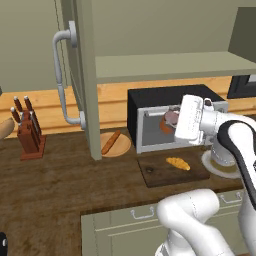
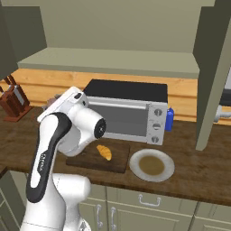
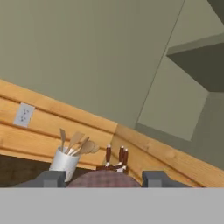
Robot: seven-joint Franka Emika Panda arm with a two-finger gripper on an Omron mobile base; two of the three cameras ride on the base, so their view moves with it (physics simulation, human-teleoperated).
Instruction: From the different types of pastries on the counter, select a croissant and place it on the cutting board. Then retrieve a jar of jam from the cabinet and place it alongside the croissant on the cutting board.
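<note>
The jaws pinch the jar of jam (image 1: pixel 169 121) in the air; the croissant (image 1: pixel 178 163) lies on the cutting board (image 1: pixel 155 175) at six o'clock below.

Black-and-silver toaster oven (image 2: pixel 128 115) blocks directly behind the dark brown rectangular cutting board (image 1: pixel 155 175). Right of the board, white round plate (image 2: pixel 168 168) and open olive-grey cabinet door (image 2: pixel 212 76) crowd in; board surface left of the golden croissant (image 1: pixel 178 163) is free.
</note>
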